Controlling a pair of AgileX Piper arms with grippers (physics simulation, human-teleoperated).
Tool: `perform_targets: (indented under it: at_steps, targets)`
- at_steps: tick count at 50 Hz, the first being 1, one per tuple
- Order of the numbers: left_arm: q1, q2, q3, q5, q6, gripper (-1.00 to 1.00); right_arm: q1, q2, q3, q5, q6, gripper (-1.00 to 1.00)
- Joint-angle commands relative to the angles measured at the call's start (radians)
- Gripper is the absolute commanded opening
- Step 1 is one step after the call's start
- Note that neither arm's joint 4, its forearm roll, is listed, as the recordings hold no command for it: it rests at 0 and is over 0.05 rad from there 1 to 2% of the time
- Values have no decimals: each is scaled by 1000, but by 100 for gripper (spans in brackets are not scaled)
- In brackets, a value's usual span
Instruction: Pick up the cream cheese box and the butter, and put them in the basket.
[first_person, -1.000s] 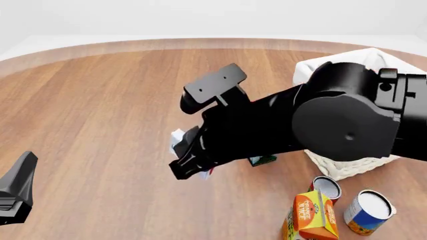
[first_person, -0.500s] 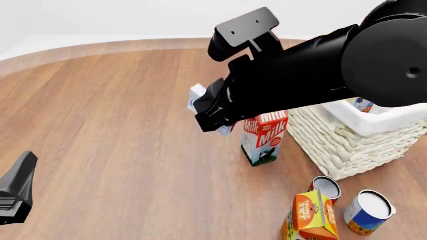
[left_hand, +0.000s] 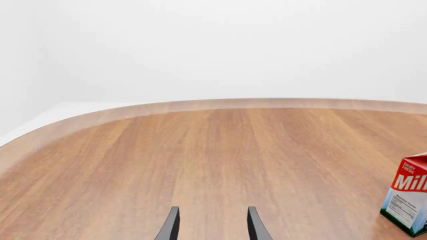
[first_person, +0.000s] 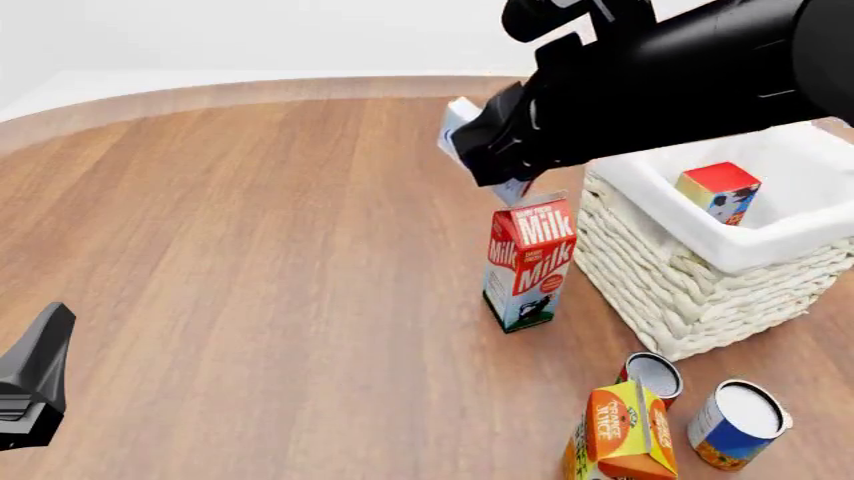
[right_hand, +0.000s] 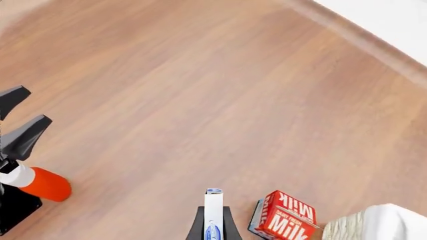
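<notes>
My right gripper (first_person: 489, 160) is shut on the cream cheese box (first_person: 463, 124), a small white box with blue edges, held in the air above the milk carton and just left of the basket (first_person: 694, 290). In the right wrist view the box (right_hand: 213, 212) shows edge-on between the fingers (right_hand: 197, 227). The butter (first_person: 718, 192), red-topped with an orange-yellow face, lies inside the basket on its white lining. My left gripper (first_person: 38, 385) stays low at the near left; its fingers (left_hand: 170, 225) stand open with nothing between them.
A red-and-white milk carton (first_person: 530, 262) stands upright just left of the basket. An orange juice carton (first_person: 621, 430) and two open cans (first_person: 651, 375) (first_person: 737, 423) stand at the near right. My left arm's black and orange parts (right_hand: 27, 165) show in the right wrist view.
My right arm has risen and swung right toward the basket with the cream cheese box, uncovering the milk carton and the butter in the basket. The left arm has not moved.
</notes>
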Motion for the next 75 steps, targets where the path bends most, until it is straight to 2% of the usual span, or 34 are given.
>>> perform_targets:
  at_steps: [1,7,16,18,26,29,37,53,58,60,75]
  targets:
    - [0,0,0,0,0,100,-61,-47,-27,18,-23,-100]
    - [0,0,0,0,0,100,-106,-78,-28,32,-49,-100]
    - [0,0,0,0,0,100,-159,-132,-58,75,-53,-100]
    - [0,0,0,0,0,100,-196,-154,-53,90,-78,-100]
    - [0,0,0,0,0,100,-260,-212,-77,137,-59,-100]
    - [0,0,0,0,0,100,-301,-229,-80,147,-70,-100]
    - [0,0,0,0,0,100,-362,-260,-86,158,-41,-100]
    - [0,0,0,0,0,100,-454,-290,-68,152,-21,-100]
    - [0,0,0,0,0,100,-485,-294,-54,137,-8,-100]
    - [0,0,0,0,0,100,-512,-294,-53,127,15,-100]
    - [0,0,0,0,0,100,-590,-301,7,78,27,-100]
